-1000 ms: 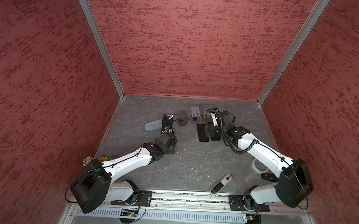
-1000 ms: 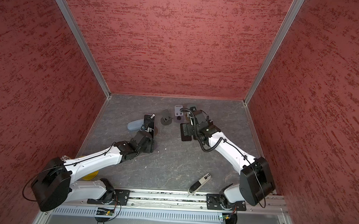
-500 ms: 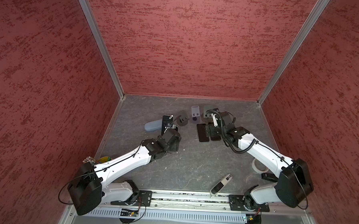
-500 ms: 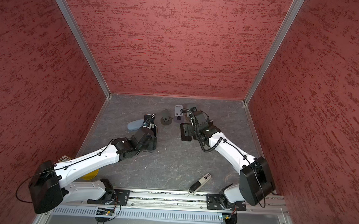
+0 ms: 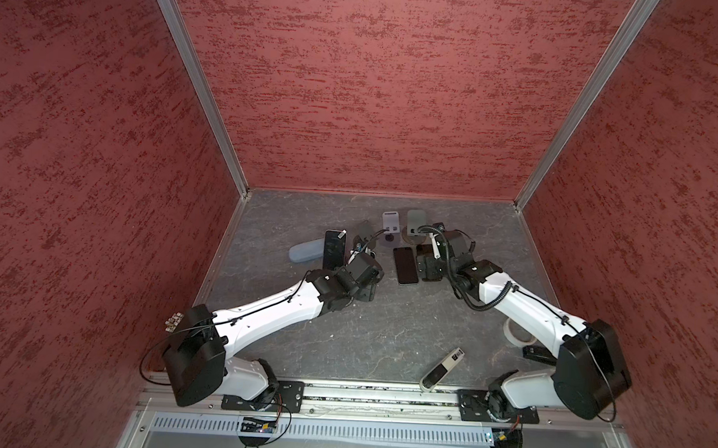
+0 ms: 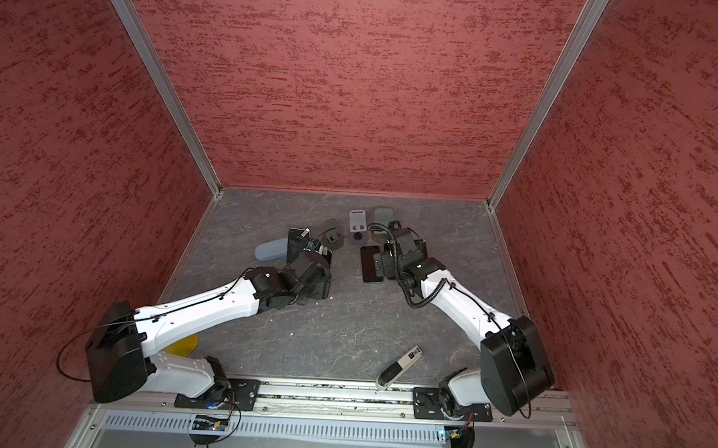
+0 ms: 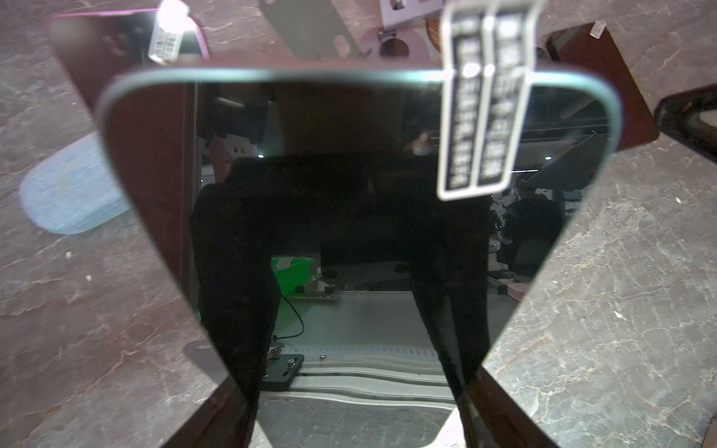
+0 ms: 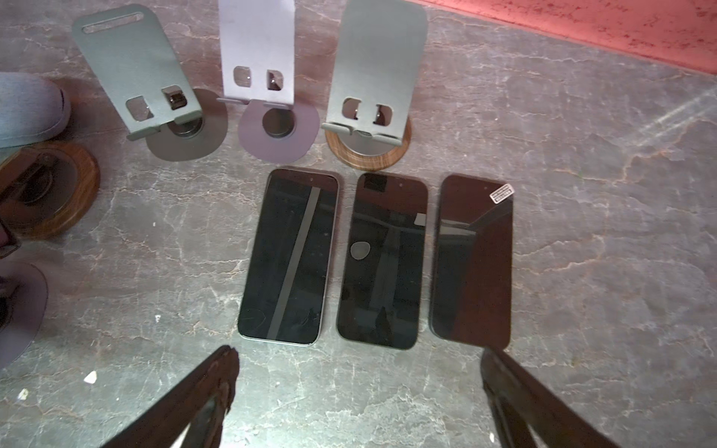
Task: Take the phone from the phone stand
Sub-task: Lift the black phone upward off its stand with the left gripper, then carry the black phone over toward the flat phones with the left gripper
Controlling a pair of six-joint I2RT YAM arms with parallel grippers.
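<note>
Glass-fronted phone is pinched by its lower edges in my left pincer, close by a stand; gripped that low, it could pivot and slip. Right pincer hangs wide, empty, over three flat phones. Beyond, another phone stands within swinging reach.

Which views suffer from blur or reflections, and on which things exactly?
Left wrist view: the held phone fills the frame, its dark screen mirroring its surroundings; its label is out of focus, and a sticker behind glares white. Right wrist view: the flat phones carry pale reflected streaks; the right gripper is dim. Both top views: evenly lit, sharp.
</note>
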